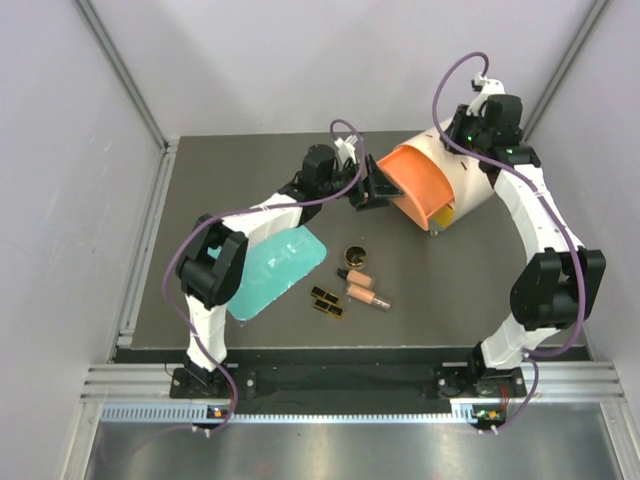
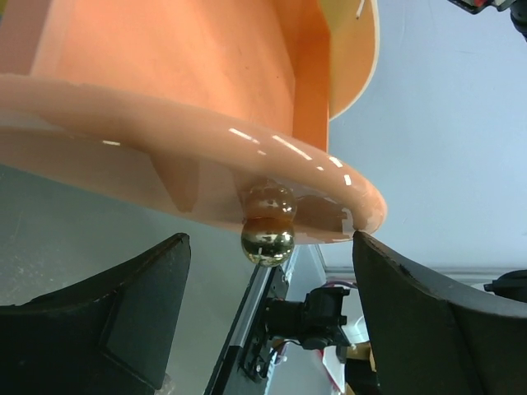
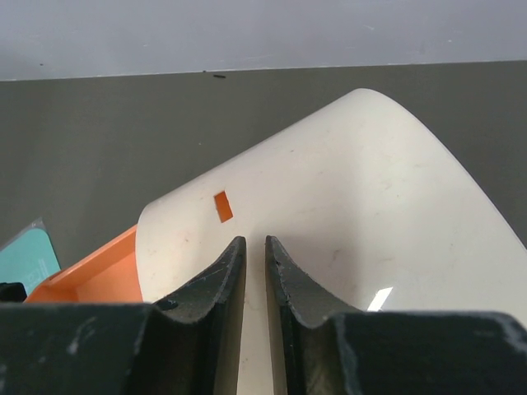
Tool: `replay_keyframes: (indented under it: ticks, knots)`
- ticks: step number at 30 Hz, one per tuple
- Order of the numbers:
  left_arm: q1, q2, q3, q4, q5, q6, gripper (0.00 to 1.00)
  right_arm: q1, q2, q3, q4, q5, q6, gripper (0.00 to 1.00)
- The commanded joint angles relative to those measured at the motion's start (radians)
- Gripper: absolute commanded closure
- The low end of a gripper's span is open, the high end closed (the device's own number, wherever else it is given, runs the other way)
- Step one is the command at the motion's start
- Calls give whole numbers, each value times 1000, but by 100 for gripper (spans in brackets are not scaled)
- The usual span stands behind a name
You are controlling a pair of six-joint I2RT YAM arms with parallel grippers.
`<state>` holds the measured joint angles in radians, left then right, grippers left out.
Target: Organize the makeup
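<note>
The orange drawer (image 2: 165,74) is glossy plastic, its gold knob (image 2: 267,241) mirror-bright metal, the left fingers (image 2: 428,321) matt black.

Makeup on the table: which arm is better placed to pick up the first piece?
Left. Its gripper is open and empty at the drawer front, nearer the makeup. The right gripper sits nearly closed on the drum, farther back.

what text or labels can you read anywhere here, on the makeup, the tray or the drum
None can be read. The tubes, compact, palettes, teal tray, white drum and orange drawer show no legible print; any label there is too small in the top view. The drum's small orange rectangle carries no letters.
</note>
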<state>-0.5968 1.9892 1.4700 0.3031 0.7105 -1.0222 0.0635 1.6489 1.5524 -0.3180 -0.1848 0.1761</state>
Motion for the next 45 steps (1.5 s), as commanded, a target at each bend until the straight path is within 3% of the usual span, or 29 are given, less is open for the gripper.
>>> replay_keyframes:
  ticks: [1, 22, 29, 36, 41, 45]
  knots:
    - [9, -12, 67, 19, 21, 24, 16, 9, 15, -60, -201, 10, -15, 83]
    - [15, -10, 66, 1, 37, 56, 16, 10, -11, -110, -202, 8, -15, 82]
    - [19, -107, -25, -12, 38, 132, 6, 9, -15, -124, -197, 5, -18, 82]
    - [23, -208, -83, -143, -8, 256, 5, 10, -5, -121, -196, -1, -23, 82]
    - [22, -271, -109, -397, -63, 416, 5, 10, -3, -126, -197, -4, -26, 82]
    - [20, -332, -134, -587, -215, 559, 5, 10, -4, -135, -196, -8, -32, 81]
